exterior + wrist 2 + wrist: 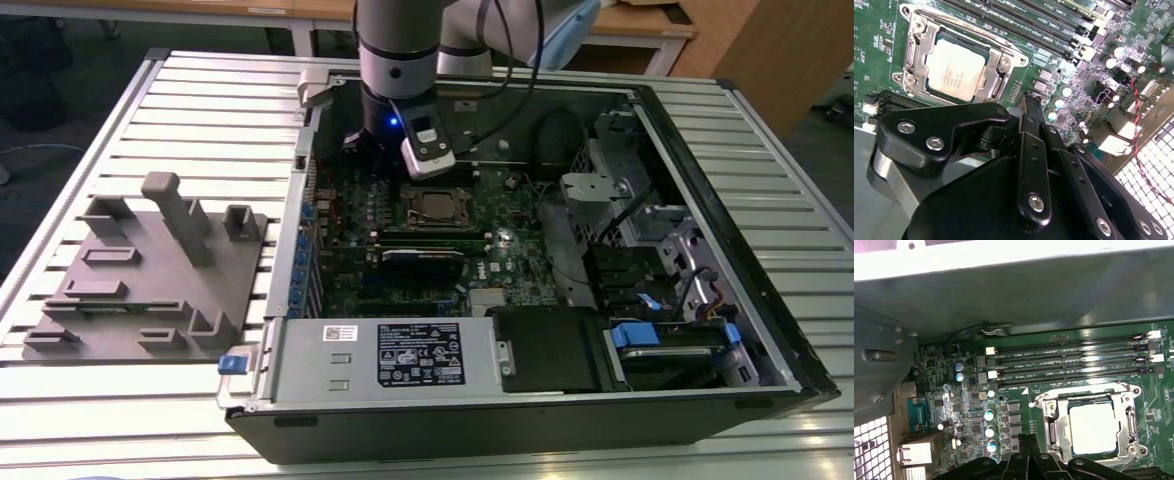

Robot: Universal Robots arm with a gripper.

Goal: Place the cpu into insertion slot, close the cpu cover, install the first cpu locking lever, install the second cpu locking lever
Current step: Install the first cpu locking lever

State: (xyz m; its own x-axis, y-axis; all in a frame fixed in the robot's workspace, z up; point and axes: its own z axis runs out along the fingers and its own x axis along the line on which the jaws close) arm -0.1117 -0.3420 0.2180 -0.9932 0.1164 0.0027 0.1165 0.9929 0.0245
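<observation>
A: One chip (434, 208), where is it?
B: Seated in its socket (1091, 401), metal frame (918, 55) down over it, at four o'clock from the pincer (1026, 102) in the exterior view.
A: Pincer?
B: Pressed together, holding nothing.

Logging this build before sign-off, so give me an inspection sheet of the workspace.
Surface: slatted metal table, open computer case on it.
Job's things: cpu lies flat in the cut-out of the cpu cover, which is down.
Clutter: grey fixture block beside the case.
Grippers: gripper shut, empty, above the motherboard beside the cpu.
Cables: red-black wire pair near the grille; black cable by the case wall.
Surroundings: wooden furniture beyond the table.
</observation>
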